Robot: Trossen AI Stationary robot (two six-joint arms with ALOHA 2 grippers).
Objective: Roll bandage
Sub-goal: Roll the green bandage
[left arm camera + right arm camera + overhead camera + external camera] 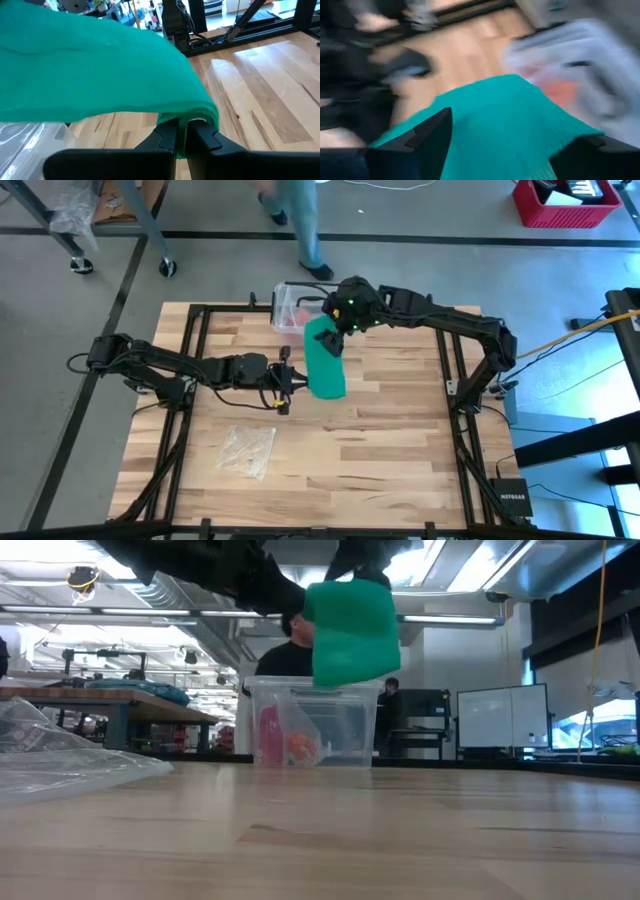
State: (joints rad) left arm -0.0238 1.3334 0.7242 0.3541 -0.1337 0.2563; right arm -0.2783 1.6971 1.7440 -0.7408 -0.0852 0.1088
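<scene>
**Inspector A:** The bandage (325, 360), a green cloth strip, sits just above the centre of the high view, running from the upper middle of the frame down toward the centre. In the low view it hangs in the upper middle of the frame, clear of the table (400, 840), in front of the clear plastic box (315, 725).

**Inspector B:** Who has hold of it?

**Inspector A:** The left gripper (182, 135). Its fingers (167, 137) stand pinched nearly together on the lower edge of the cloth, seen at the bottom centre of the left wrist view. In the high view that gripper lies left of centre, at the strip's lower left corner.

**Inspector B:** And the right gripper (520, 145)?

**Inspector A:** Spread wide. In the right wrist view its two dark fingers (432, 132) stand far apart at the lower edge of the frame with green cloth lying between them. I cannot tell whether they press on it. In the high view it sits at the strip's upper end, top centre.

**Inspector B:** Surroundings?

**Inspector A:** The box stands at the table's far edge, upper middle of the high view, with pink and orange items inside. A clear plastic wrapper (248, 448) lies lower left of centre. A person's legs (300, 225) show at the top of the high view, beyond the table.
</scene>
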